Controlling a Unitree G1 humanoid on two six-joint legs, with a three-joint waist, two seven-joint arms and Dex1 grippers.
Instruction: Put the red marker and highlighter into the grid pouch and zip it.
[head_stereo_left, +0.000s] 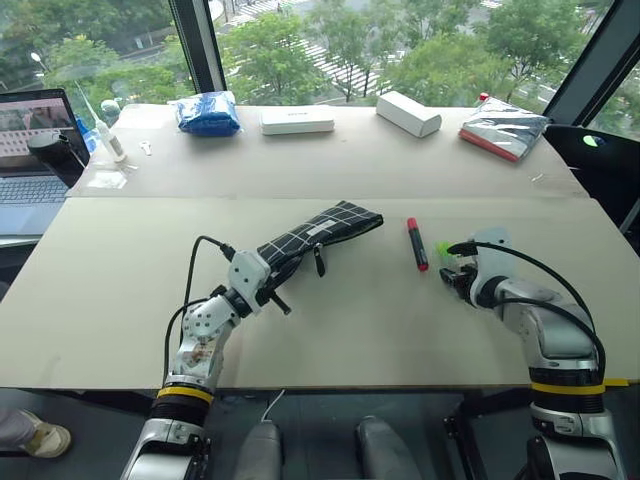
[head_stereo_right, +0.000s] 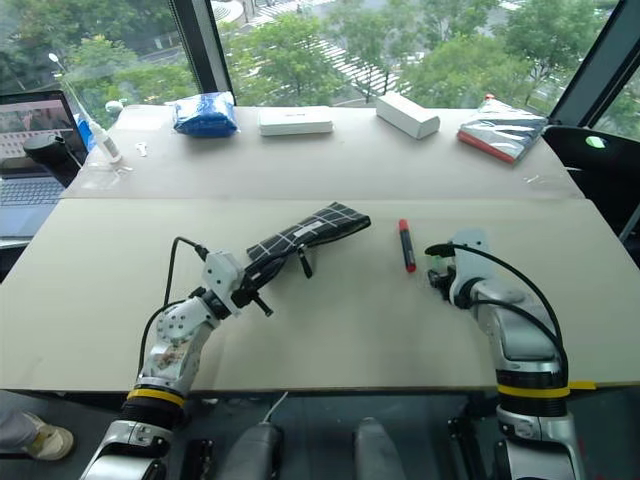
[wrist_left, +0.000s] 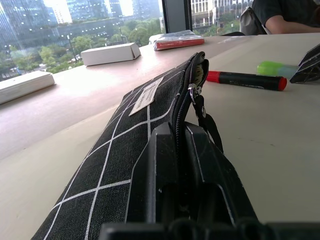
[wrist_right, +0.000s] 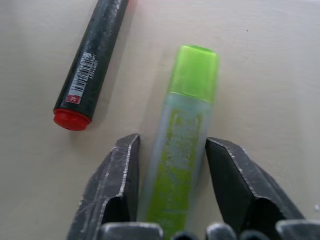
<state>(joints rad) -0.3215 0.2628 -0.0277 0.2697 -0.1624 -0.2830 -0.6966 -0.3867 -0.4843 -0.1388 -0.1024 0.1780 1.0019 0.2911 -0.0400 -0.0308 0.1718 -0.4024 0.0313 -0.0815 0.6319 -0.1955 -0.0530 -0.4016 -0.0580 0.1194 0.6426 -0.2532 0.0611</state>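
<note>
**A:** Starting from the left, what did you have on the counter (head_stereo_left: 330, 330)?

**B:** Your left gripper (head_stereo_left: 268, 283) had its fingers clenched on the near end of the grid pouch (head_stereo_left: 322, 232). The pouch stretched away from it toward the middle of the counter, its far end raised a little, and its white label faced up. In the left wrist view you could see the zipper open at the far end, with the pull strap (wrist_left: 210, 127) hanging down the side.

**A:** And further right?

**B:** The red marker (head_stereo_left: 417, 244) lay flat on the counter, just right of the pouch's far end and apart from it. The highlighter (wrist_right: 182, 145) lay beside the marker, roughly parallel to it and not touching.

**A:** Did your right gripper have it?

**B:** Your right gripper (wrist_right: 172, 170) sat low over the highlighter, one of its fingers (wrist_right: 117, 175) on either side of the barrel. They stood close against it, but a sliver of counter showed on each side, so they had not clenched onto it. The green cap pointed away from the gripper.
</note>
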